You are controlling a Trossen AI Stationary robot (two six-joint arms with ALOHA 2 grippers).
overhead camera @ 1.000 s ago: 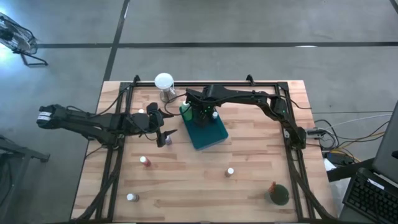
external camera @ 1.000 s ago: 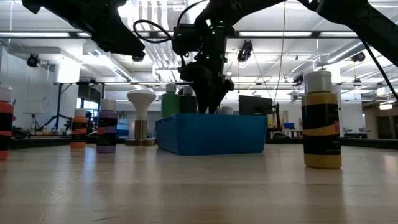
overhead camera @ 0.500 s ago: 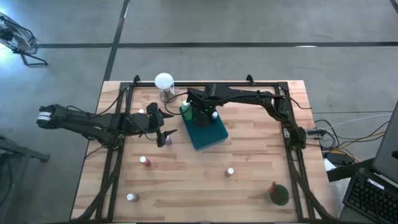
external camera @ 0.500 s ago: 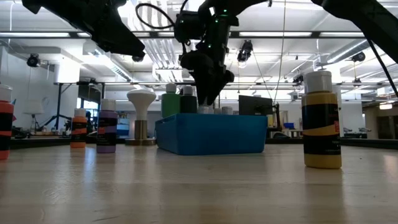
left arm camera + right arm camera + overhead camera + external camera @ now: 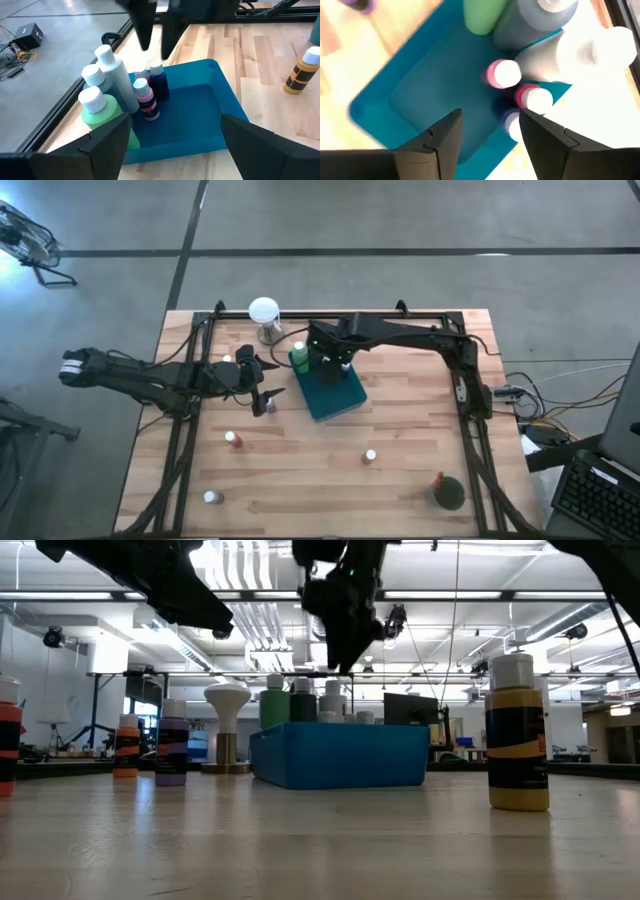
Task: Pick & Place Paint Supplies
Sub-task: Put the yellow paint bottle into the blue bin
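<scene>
Our right pincer (image 5: pixel 345 655), released and empty, hangs above the tray (image 5: pixel 345 402); descending carelessly risks toppling the crowded bottles (image 5: pixel 147 97). Left pincer (image 5: pixel 268 397) released.

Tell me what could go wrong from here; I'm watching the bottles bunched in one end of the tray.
1. The right gripper hangs empty just above the bottle cluster in the teal tray; dropping again could topple the small bottles.
2. The left gripper hovers beside a purple bottle; a swing could knock it over.
</scene>
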